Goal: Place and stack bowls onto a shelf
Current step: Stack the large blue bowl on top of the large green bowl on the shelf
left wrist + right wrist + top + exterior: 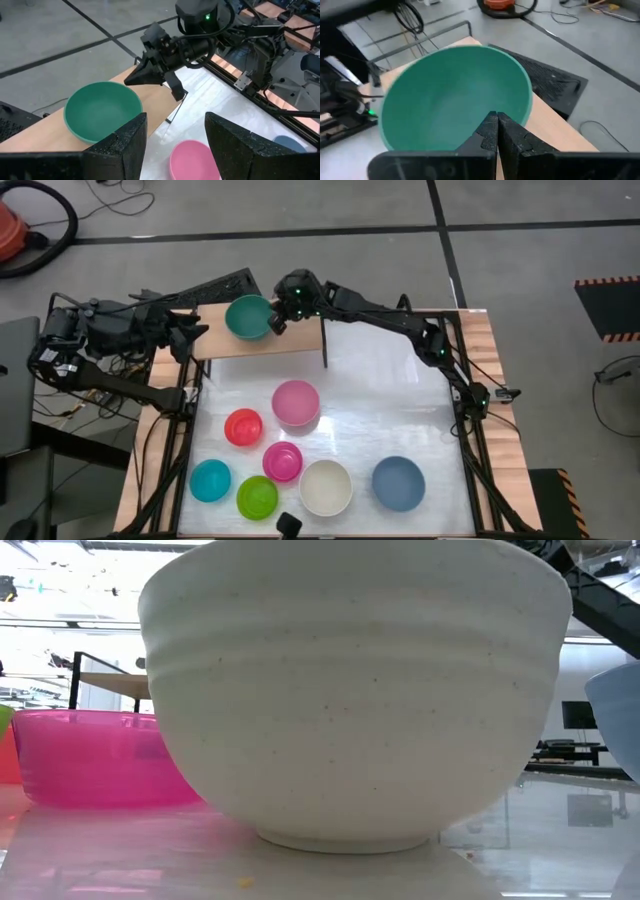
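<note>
A dark green bowl (247, 317) stands upright on its base on the light-wood shelf (295, 340) at the table's far edge. My right gripper (275, 320) is shut, and its tips (496, 117) are over the bowl's rim on the side toward the table's right. My left gripper (175, 145) is open with nothing between its fingers. It waits off the shelf's left end (190, 335), looking across at the bowl (102, 110). The other bowls stand on the white tabletop: pink (296, 402), red (243, 426), magenta (283, 461), cyan (210, 480), lime (257, 497), cream-white (325, 487) and blue-grey (398, 483). My right gripper's shut fingertips (487, 127) are at the green bowl's rim (522, 117), coming in from the table's right and slanting down. I cannot tell whether they touch it. The bowl sits upright on the shelf board.
The shelf's right half (300, 330) is bare wood, with a thin black leg (325, 348) below it. The cream-white bowl (350, 690) fills the low view, with the magenta bowl (90, 755) beside it. A black keyboard-like mat (545, 82) lies behind the shelf.
</note>
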Available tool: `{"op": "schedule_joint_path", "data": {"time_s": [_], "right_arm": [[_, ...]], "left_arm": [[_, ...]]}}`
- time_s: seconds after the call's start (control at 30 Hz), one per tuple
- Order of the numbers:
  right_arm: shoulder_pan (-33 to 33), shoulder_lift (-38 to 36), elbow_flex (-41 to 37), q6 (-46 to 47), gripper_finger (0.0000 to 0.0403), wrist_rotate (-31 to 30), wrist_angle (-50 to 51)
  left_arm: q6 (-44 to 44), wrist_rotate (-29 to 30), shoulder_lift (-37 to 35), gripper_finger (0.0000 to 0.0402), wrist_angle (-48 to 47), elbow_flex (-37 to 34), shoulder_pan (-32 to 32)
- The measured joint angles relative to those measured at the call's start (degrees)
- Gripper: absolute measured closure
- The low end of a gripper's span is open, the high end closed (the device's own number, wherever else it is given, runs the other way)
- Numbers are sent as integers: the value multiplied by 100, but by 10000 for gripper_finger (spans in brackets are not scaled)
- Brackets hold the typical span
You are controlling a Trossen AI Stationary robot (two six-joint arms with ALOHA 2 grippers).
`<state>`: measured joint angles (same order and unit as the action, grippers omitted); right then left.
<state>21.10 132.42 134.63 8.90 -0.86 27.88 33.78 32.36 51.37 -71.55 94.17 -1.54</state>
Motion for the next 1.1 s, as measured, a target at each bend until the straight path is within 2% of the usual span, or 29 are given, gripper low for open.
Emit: {"op": "schedule_joint_path", "data": {"time_s": [0.2, 0.33, 0.47, 0.57, 0.67, 0.7, 0.83, 0.9, 0.93, 1.1], "right_arm": [[-34, -55, -2, -27, 372, 60, 311], [-114, -430, -8, -41, 369, 271, 946], [-207, -1022, 8, -350, 368, 399, 2545], [-323, -1418, 7, -573, 362, 397, 4244], [-548, -1741, 2, -774, 340, 401, 6035], [-645, -1814, -23, -769, 329, 400, 6316], [-1088, -2666, -924, -301, 269, 505, 6091], [-1324, -3150, -1432, -17, 235, 132, 6209], [-1376, -3441, -1832, 256, 219, -27, 6194], [-1822, -4625, -3852, 1741, 161, 71, 5718]], "left_arm": [[11, 0, 0, 216, -58, 0, 1], [13, 0, 0, 216, -275, 0, 2], [13, -9, 42, 216, -315, 0, 2], [11, -15, 53, 216, -315, 0, 2], [-20, -15, 76, 216, -315, 0, 0], [-22, -17, 74, 216, -317, 0, 2], [-24, -28, 74, 216, -323, 0, 0], [-20, -91, 76, 216, -326, 0, 0], [-29, -113, 76, 216, -328, 0, 0], [-26, -116, 76, 216, -355, 0, 0]]}}
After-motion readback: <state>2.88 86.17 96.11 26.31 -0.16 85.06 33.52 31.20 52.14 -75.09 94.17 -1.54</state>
